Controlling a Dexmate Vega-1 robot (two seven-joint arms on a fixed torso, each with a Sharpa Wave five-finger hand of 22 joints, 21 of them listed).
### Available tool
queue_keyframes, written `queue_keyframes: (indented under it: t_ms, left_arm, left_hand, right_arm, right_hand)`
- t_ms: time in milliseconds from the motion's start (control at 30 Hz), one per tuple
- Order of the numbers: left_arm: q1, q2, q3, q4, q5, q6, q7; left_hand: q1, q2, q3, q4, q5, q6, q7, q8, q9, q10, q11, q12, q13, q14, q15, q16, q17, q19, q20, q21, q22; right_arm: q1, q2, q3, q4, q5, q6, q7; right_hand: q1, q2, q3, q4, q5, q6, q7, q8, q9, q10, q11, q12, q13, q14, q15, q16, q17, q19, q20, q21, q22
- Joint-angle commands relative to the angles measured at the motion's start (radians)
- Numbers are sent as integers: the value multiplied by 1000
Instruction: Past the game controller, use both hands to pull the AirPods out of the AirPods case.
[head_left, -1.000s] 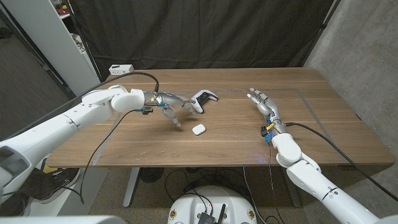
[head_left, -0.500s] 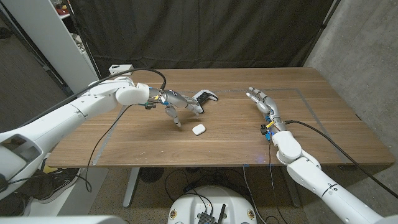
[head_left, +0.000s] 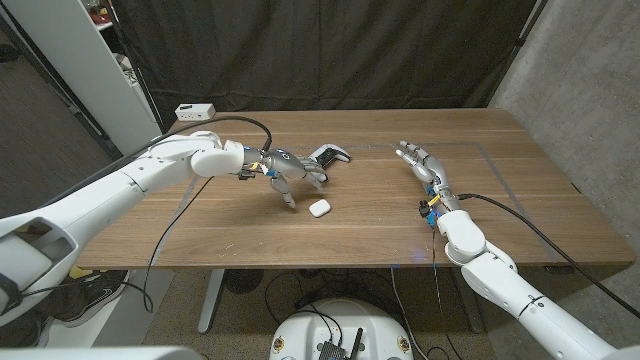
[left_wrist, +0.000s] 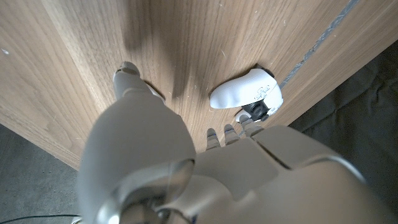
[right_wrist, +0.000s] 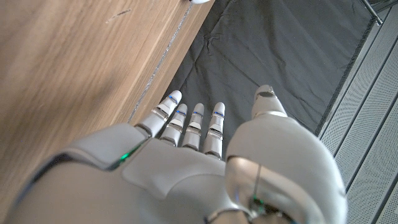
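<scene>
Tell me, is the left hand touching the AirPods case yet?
Apart. The head view shows bare wood between the left hand and the AirPods case.

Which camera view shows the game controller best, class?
The head view: the game controller lies on the wooden table, partly hidden by the left hand. The left wrist view catches one white grip.

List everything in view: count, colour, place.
Table: 1, brown wood, spans the scene.
Controller: 1, white and black, mid-table, far side.
AirPods case: 1, white, closed, nearer than the controller.
Power strip: 1, white, table's far left corner.
Curtain: 1, black, behind the table.
Left hand: 1, grey, above the table beside the controller, fingers pointing down, holds nothing.
Right hand: 1, grey, right side of table, fingers extended, holds nothing.
</scene>
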Motion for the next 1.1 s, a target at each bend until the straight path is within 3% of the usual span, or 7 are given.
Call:
queue_keyframes:
  t_ms: [33, 333, 567, 1100]
  left_arm:
    - [25, -18, 6, 20, 12, 16, 57]
    - [20, -45, 20, 40, 13, 30, 93]
    - [5, -61, 38, 57, 4, 23, 90]
    - [-29, -94, 81, 69, 1, 50, 13]
  left_hand:
    - [-1, 10, 3, 0, -9, 18, 5, 9, 1, -38, -5, 7, 3, -105, -10, 7, 1, -1, 5, 11, -1]
    - [-11, 11, 2, 6, -23, 34, 3, 13, 1, -27, -9, 13, 3, -93, -15, 10, 1, 8, 7, 15, -1]
    - [-14, 15, 5, 10, -39, 95, -8, 33, 1, -17, -18, 17, 2, -79, -19, 11, 0, 19, 11, 18, 0]
    - [-3, 22, 12, 7, -54, 166, -16, 47, -2, -28, -25, 12, 1, -76, -17, 6, 0, 22, 15, 17, 0]
  right_arm:
    - [-12, -1, 3, -1, 5, 8, -3]
    - [-23, 2, 7, -7, 3, 8, -18]
    - [-25, 0, 10, -4, 7, 13, -13]
    - [-61, -2, 28, -17, 15, 25, -30]
  right_hand:
    - [-4, 9, 2, 6, 6, 4, -2, -4, 3, 8, -2, 6, 6, -1, -62, 6, 0, -5, 0, 4, 4]
    - [-32, 7, -9, 22, 5, 5, -6, -4, 3, 13, -1, 8, 7, -3, -65, 7, 4, -14, 3, 2, 4]
    - [-38, 6, -11, 24, 5, 6, -5, -4, 3, 14, 1, 8, 7, -4, -68, 7, 4, -18, 4, 2, 4]
    - [-42, 7, -12, 25, 7, 6, -2, -4, 3, 17, 1, 9, 8, -4, -70, 7, 3, -21, 4, 3, 4]
